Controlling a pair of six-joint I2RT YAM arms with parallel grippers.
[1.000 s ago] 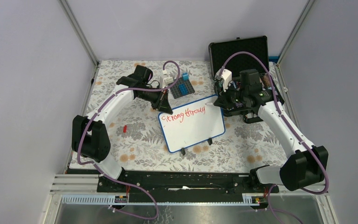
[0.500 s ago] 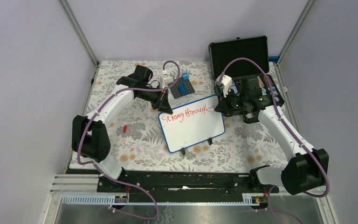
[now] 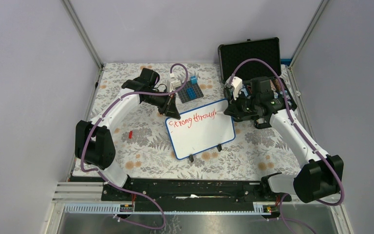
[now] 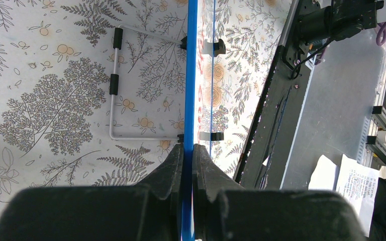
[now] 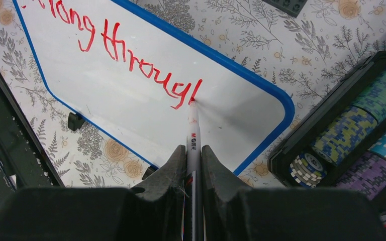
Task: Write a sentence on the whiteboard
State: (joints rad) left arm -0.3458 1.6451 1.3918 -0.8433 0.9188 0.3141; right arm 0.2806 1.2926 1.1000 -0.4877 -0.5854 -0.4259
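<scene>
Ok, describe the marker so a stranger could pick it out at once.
Find the whiteboard mid-table on the flowered cloth. Near its far right corner the right gripper clamps the marker. It is the only slim pen there, its tip at the last red letter.

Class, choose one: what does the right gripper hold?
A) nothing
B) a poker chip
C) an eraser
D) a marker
D: in the right wrist view the right gripper is shut on a marker, its tip touching the whiteboard at the end of the red writing.
</scene>
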